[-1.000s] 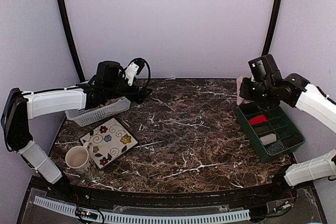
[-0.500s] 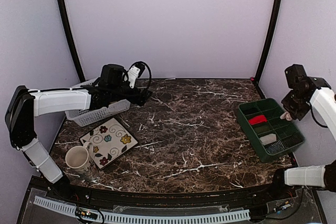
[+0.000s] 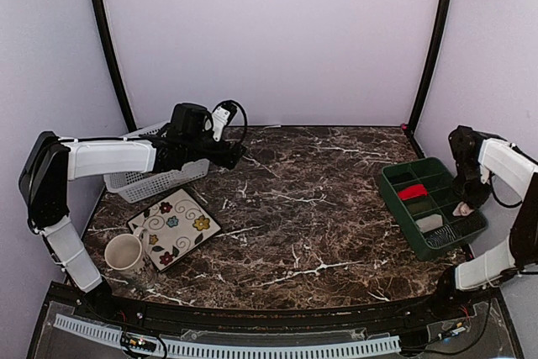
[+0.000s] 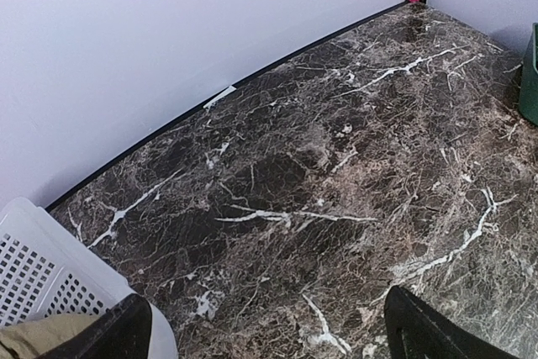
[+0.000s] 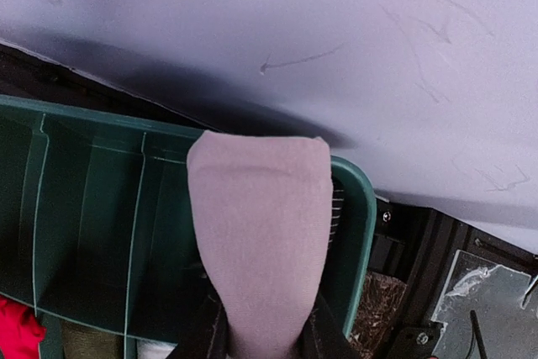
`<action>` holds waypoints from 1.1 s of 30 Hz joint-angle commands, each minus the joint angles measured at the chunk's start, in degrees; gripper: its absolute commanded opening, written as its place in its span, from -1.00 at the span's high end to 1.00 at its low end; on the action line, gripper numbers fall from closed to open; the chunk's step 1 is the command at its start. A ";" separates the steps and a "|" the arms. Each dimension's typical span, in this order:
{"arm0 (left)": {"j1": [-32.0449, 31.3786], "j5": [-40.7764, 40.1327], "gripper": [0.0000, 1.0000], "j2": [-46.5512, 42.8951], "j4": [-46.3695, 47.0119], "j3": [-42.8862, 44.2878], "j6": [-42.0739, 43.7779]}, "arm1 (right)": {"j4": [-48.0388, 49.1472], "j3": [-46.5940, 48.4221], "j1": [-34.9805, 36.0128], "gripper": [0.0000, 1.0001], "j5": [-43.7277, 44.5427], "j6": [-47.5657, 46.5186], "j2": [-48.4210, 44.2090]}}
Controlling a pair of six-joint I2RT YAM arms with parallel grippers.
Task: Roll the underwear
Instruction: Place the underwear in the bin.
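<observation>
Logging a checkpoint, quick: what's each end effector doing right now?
Left end effector: open, holding nothing.
Right end effector: closed on the pink underwear roll, over the green organizer.

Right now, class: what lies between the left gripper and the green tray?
Only bare marble table separates the left gripper and the green tray, as top and left wrist views show.

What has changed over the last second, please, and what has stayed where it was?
The right gripper, shut on the rolled pink underwear, swung from above the green organizer's far left corner across to its right edge, lower down. The left gripper, open and empty, dipped slightly by the white basket. The red roll, grey-white roll, plate and mug stayed put.
</observation>
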 commanded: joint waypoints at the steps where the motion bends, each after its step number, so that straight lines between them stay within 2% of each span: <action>1: 0.04 -1.10 -0.98 0.18 -1.17 2.06 -0.49 | 5.42 -1.19 -0.71 1.00 1.44 -1.99 3.16; 5: 0.09 -1.15 -0.98 0.00 -1.26 1.46 -0.74 | 10.44 -2.07 -1.06 1.00 -0.03 -4.67 4.70; 19: 0.12 -0.83 -0.98 0.74 -2.75 1.22 -0.09 | 20.03 -6.86 -1.95 1.00 -7.13 -4.12 8.31; 23: 0.11 -0.34 -0.98 0.69 -2.54 0.88 0.00 | 20.51 -8.34 -2.20 0.79 -7.26 -2.27 8.52; 30: 0.12 -0.52 -0.98 0.45 -2.56 0.78 0.13 | 20.69 -8.51 -2.21 0.19 -6.81 -1.61 7.69; 33: 0.12 -0.55 -0.98 0.22 -2.29 0.78 0.22 | 20.80 -8.04 -2.21 0.03 -6.87 -2.11 7.09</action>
